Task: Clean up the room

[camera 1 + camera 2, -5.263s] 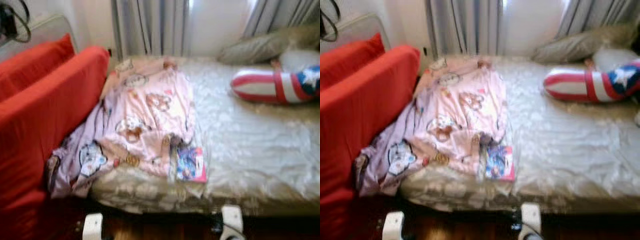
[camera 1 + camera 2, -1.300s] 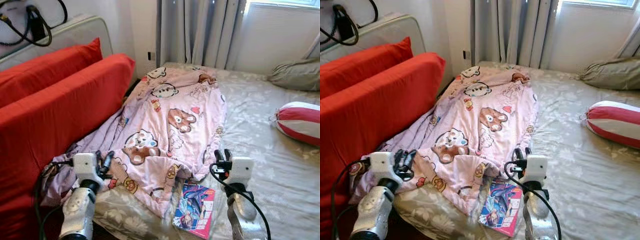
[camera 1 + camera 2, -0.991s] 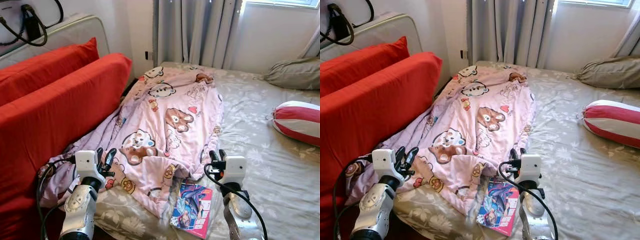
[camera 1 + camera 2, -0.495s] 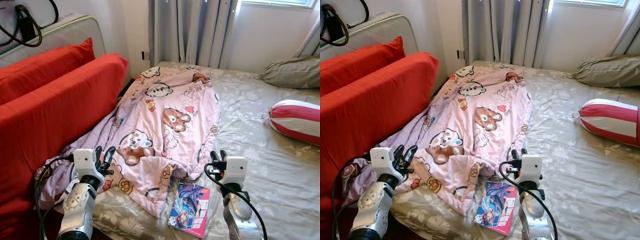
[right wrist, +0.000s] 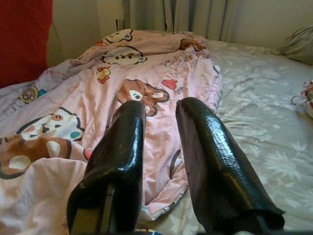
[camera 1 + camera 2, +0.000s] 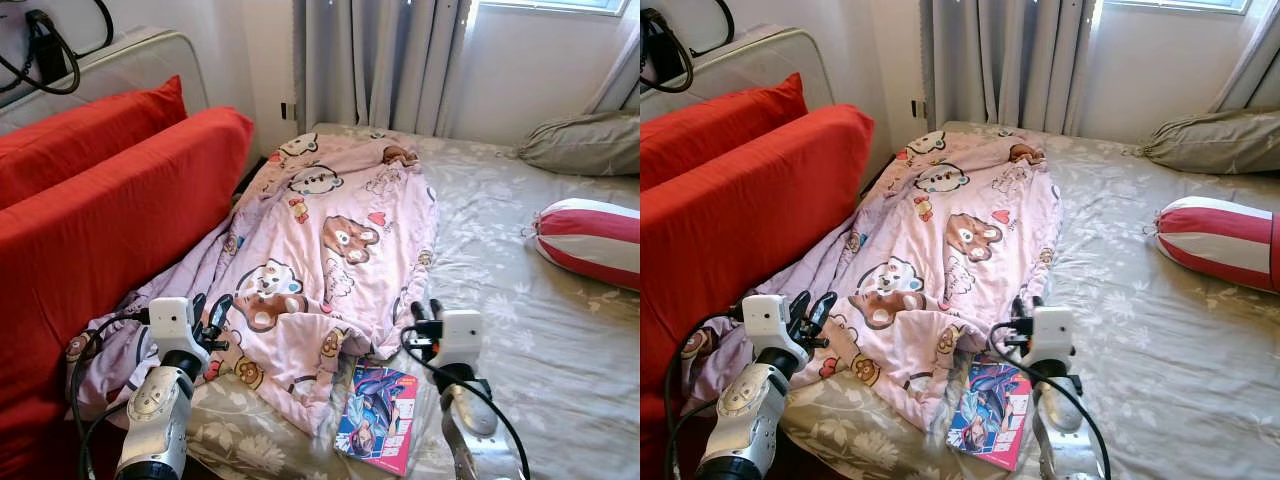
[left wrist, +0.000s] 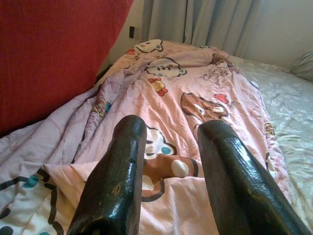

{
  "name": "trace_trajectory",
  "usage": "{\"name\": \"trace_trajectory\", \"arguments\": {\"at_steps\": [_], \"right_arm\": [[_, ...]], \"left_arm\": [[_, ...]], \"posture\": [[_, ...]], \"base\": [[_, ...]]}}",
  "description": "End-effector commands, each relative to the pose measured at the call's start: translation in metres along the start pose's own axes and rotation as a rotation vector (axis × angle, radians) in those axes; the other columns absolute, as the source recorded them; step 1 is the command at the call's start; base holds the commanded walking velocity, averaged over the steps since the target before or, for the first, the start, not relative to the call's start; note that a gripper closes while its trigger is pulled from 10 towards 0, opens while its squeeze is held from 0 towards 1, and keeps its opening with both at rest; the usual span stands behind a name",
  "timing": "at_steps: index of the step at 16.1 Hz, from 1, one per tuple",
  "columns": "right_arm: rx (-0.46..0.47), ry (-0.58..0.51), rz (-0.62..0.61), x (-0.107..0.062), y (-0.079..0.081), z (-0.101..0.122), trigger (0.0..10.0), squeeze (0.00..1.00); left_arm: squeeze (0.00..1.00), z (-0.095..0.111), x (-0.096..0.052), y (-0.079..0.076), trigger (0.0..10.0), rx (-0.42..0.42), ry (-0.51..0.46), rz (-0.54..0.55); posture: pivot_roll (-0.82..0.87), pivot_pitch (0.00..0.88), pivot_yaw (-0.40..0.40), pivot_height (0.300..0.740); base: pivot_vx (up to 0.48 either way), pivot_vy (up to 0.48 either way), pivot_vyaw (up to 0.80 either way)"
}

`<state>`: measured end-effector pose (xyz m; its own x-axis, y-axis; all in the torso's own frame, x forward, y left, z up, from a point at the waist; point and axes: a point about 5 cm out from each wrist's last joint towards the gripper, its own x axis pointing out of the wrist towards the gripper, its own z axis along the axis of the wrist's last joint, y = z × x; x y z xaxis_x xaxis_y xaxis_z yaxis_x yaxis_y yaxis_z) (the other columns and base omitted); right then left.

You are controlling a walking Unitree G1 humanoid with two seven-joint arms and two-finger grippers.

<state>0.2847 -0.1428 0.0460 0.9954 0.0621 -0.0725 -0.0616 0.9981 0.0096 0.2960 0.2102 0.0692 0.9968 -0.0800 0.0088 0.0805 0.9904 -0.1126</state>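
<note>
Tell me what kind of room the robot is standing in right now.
Most likely a bedroom. A bed with a floral sheet takes up the middle, a pink cartoon blanket lies rumpled across it, and pillows sit near the curtained window. Red cushions lean along one side.

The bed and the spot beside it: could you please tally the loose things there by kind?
Red cushions: 2
Pink cartoon blanket: 1
Comic book: 1
Striped bolster pillow: 1
Grey pillow: 1
Total: 6
</note>
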Motion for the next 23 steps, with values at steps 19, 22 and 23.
{"name": "trace_trajectory", "arguments": {"at_steps": [19, 22, 23], "right_arm": [[0.018, -0.012, -0.157, 0.006, -0.016, 0.006, 10.0, 0.0], [0.023, -0.009, -0.16, 0.007, -0.016, 0.007, 10.0, 0.0], [0.023, -0.006, -0.16, 0.007, -0.016, 0.006, 10.0, 0.0]], "left_arm": [[0.0, 0.0, -0.001, -0.004, 10.0, 0.014, 0.025, -0.035], [0.0, 0.0, -0.002, -0.004, 10.0, 0.008, 0.021, -0.03], [0.0, 0.0, -0.002, -0.004, 10.0, 0.008, 0.021, -0.028]], "posture": [[0.01, 0.0, -0.007, 0.665], [0.01, 0.0, -0.009, 0.665], [0.01, 0.0, -0.009, 0.665]], "base": [[0.0, 0.0, 0.0], [0.0, 0.0, 0.0], [0.0, 0.0, 0.0]]}}
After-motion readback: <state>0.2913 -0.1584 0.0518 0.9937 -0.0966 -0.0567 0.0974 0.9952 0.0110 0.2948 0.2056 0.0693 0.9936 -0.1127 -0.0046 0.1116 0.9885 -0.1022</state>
